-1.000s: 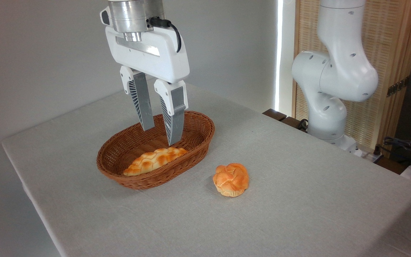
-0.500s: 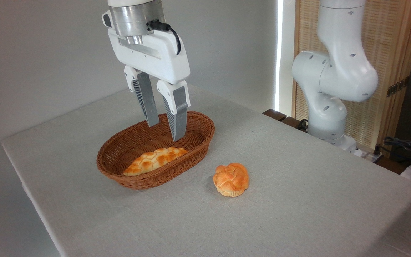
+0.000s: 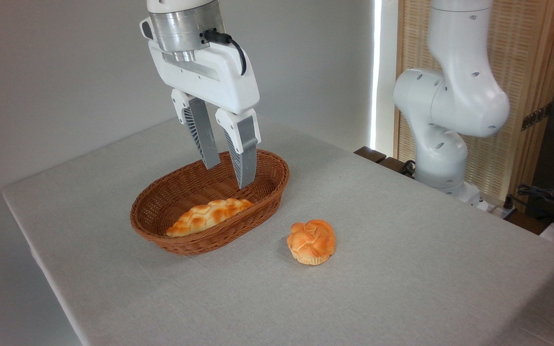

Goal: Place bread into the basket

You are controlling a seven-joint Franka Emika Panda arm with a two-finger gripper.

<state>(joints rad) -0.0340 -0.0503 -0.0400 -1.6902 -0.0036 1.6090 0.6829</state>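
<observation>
The bread (image 3: pixel 208 216) lies in the basket (image 3: pixel 277 179); the gripper (image 3: pixel 229 177) hangs above, fingers apart and empty; only pulling clear seems left

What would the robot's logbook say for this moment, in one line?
bread: in basket | gripper: open, empty, above basket | bun: on table

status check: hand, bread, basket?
Hand open, empty, above the basket's far end. Bread lying inside basket, clear of fingers. Round bun on table beside basket, not in the way.
</observation>
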